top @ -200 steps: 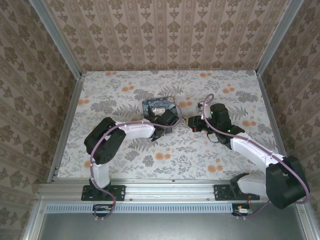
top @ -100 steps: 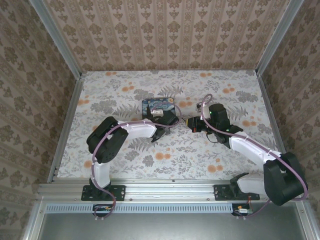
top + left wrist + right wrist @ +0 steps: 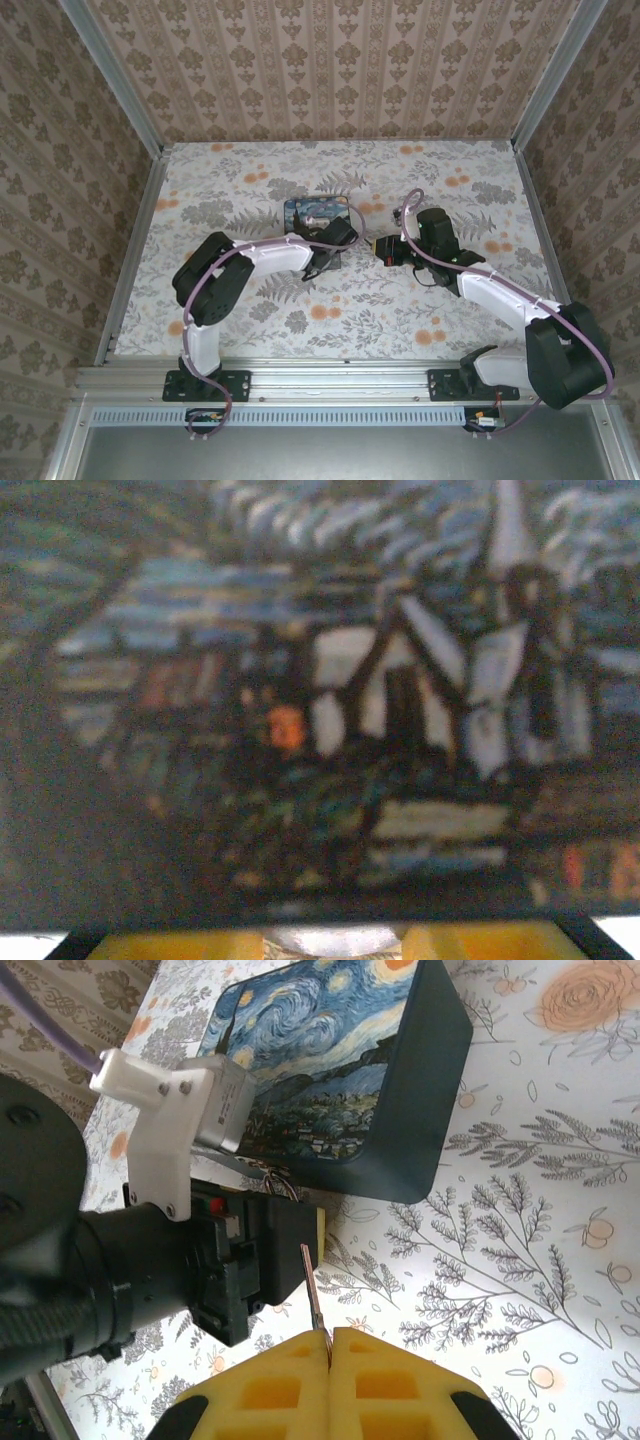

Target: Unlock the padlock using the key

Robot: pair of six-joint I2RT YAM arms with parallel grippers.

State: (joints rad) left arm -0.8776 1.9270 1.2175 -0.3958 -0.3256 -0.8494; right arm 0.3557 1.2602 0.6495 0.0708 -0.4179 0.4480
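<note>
A: Your right gripper (image 3: 328, 1345)?
B: Clamped on the key (image 3: 311, 1290), blade out, near the closed box (image 3: 330, 1070) on the bench (image 3: 520, 1210).
A: Your left gripper (image 3: 330, 945)?
B: Against the box front; closed on something.

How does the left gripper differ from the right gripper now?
The right gripper has its fingers pressed together on the thin key; the left gripper has its fingers apart, with something silvery between them. The right one is apart from the painted box; the left one sits close against it. Both have yellow fingers.
</note>
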